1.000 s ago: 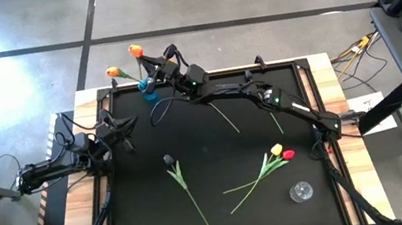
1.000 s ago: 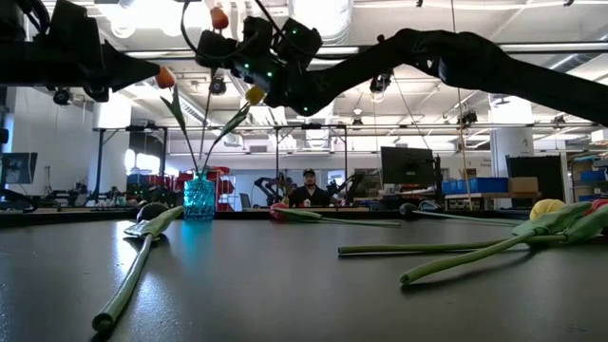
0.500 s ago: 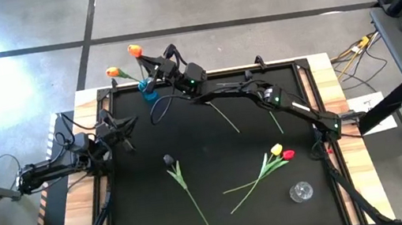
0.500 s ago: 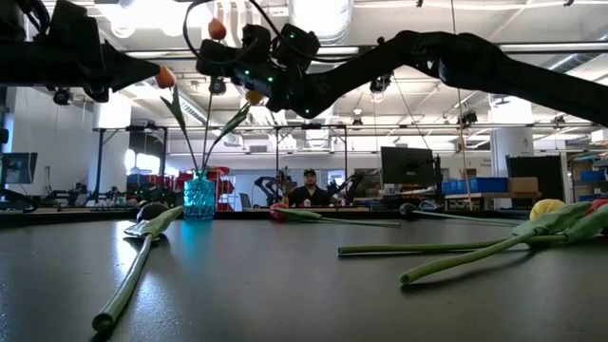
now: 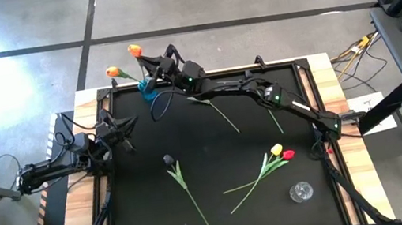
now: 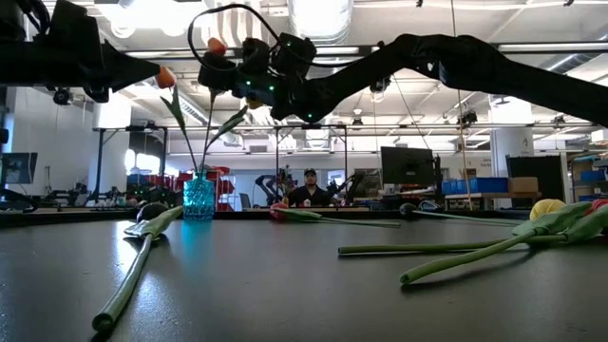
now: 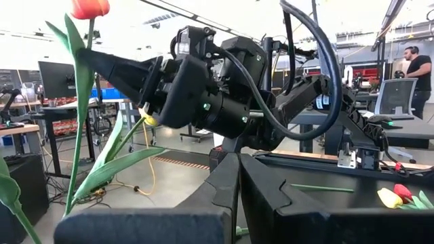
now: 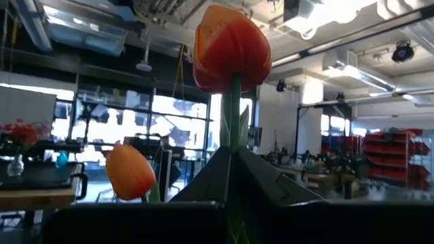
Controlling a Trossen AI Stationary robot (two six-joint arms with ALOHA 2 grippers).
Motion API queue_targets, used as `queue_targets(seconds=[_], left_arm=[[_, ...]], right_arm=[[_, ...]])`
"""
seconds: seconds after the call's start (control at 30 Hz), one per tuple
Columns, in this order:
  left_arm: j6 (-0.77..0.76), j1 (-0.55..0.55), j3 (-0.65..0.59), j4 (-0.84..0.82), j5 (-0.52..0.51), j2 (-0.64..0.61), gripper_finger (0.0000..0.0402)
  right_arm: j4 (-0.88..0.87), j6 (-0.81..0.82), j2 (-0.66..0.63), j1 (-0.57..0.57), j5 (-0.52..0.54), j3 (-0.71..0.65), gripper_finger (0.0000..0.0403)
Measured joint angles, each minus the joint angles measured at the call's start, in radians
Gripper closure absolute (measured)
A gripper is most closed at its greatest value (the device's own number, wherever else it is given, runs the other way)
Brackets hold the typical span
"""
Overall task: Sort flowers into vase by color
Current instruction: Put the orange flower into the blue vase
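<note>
An orange tulip (image 8: 232,47) is pinched by its stem between the clenched fingers of the right gripper (image 5: 157,73), held directly above the blue vase (image 6: 199,199), which already holds another orange tulip (image 6: 166,76) and a yellow one. The left gripper (image 5: 125,128) is kept clenched on nothing, close to the vase. The other flowers are left lying on the mat (image 5: 216,158): a dark tulip (image 5: 169,159) and, farther off, a yellow tulip (image 5: 276,150) and a red tulip (image 5: 288,154) side by side, and two more flowers, one of them red, toward the back. A risk is judged here: if the stem is let go before it is seated in the vase's narrow mouth, the tulip could tip out. The light vase could also be knocked over by the gripper.
</note>
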Motion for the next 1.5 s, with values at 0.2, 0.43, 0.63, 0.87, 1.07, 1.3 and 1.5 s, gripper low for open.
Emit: queue_targets(seconds=[0.2,0.43,0.63,0.87,1.07,1.3,1.5], left_arm=[[0.000,0.000,0.000,0.000,0.000,0.000,0.0402],[-0.001,0.000,0.000,0.000,0.000,0.000,0.0402],[-0.001,0.000,0.000,0.000,0.000,0.000,0.0402],[-0.001,0.000,0.000,0.000,0.000,0.000,0.0402],[-0.001,0.000,0.000,0.000,0.001,0.000,0.0402],[-0.005,0.000,0.000,0.000,0.001,0.000,0.0402],[-0.008,0.000,0.000,-0.001,0.001,0.000,0.0402]], right_arm=[[-0.059,-0.004,0.000,0.000,0.056,0.003,0.0363],[-0.089,-0.004,0.000,0.000,0.056,0.004,0.0294],[-0.152,0.030,0.000,0.000,0.057,0.027,0.0241],[-0.292,0.060,-0.018,0.001,0.079,0.061,0.0233],[-0.452,0.105,-0.052,0.002,0.101,0.064,0.0235],[-0.502,0.100,-0.063,0.002,0.110,0.065,0.0298],[-0.509,0.092,-0.063,0.002,0.108,0.065,0.0386]])
